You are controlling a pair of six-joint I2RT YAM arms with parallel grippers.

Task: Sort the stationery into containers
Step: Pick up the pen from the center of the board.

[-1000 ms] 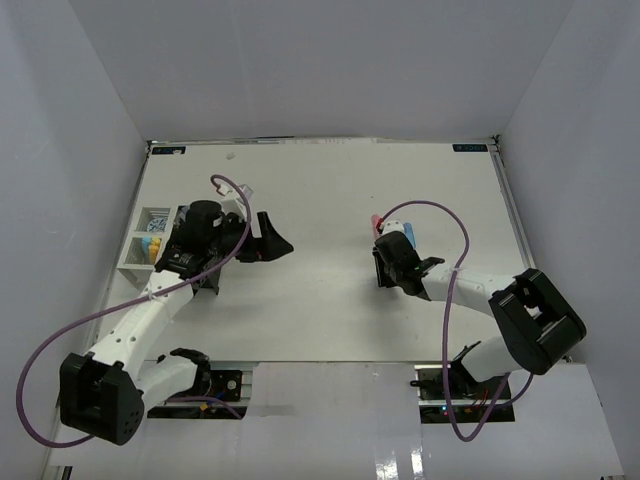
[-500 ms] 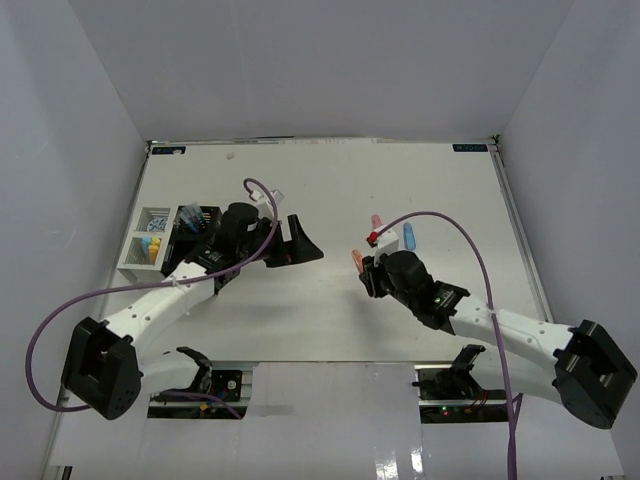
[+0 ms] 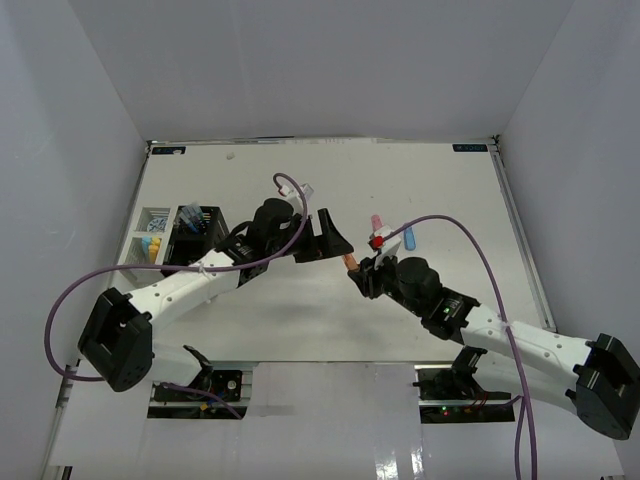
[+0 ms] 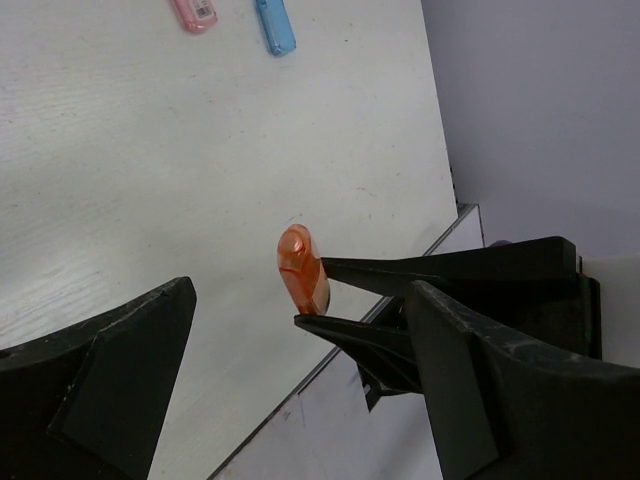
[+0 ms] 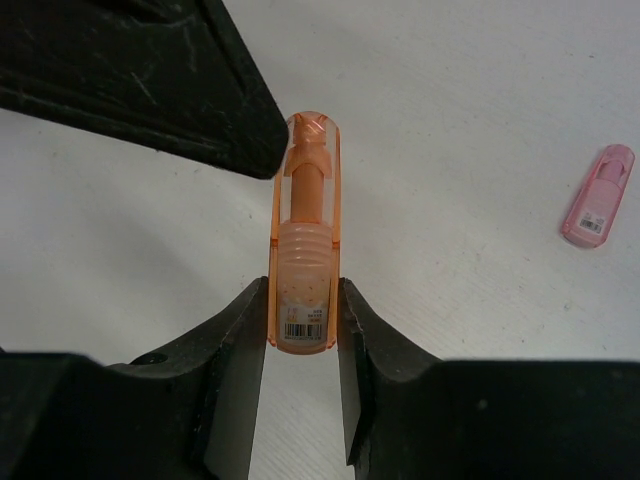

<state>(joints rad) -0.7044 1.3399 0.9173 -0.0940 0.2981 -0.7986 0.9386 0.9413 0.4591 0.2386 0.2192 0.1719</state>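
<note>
Right wrist view: a short translucent orange plastic marker [image 5: 303, 235] is clenched by the right tool [image 5: 303, 312]; the left tool [image 3: 322, 240] is seen spread wide beside it.

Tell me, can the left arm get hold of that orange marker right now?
Probably yes. The orange marker sticks out free of the right arm's jaws, and the left arm's jaws stand wide open beside its cap, with nothing between. The right arm would have to let go.

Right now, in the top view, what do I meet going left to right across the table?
First the white two-compartment tray → black slotted organizer → left gripper → orange marker → pink marker → blue marker.
</note>
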